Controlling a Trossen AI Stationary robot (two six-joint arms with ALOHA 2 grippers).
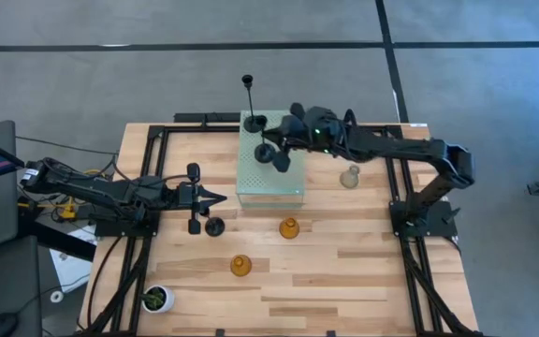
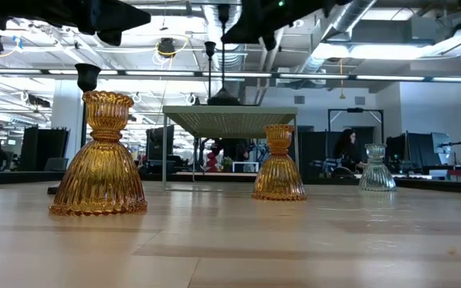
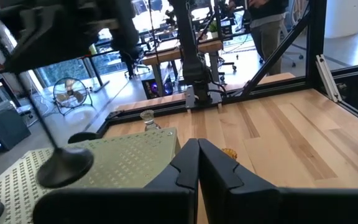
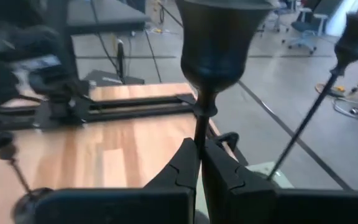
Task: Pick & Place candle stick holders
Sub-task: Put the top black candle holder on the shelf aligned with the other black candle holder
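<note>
I see right gripper [image 4: 197, 163] clamped on a black holder's [image 4: 211, 43] stem over the perforated block [image 1: 269, 178] | holder seemingly tilted, cup toward camera | left gripper [image 3: 197, 163] closed, empty, beside block

Six small candle holders. Two shiny ribbed amber glass holders [image 1: 240, 266] [image 1: 289, 228] stand on the wood table. A pale clear one [image 1: 349, 177] stands nearby. One thin black stick holder [image 1: 250, 101] stands on the green block, one [image 1: 274, 153] tilts above it, and one [image 1: 197, 198] stands beside the block.
</note>
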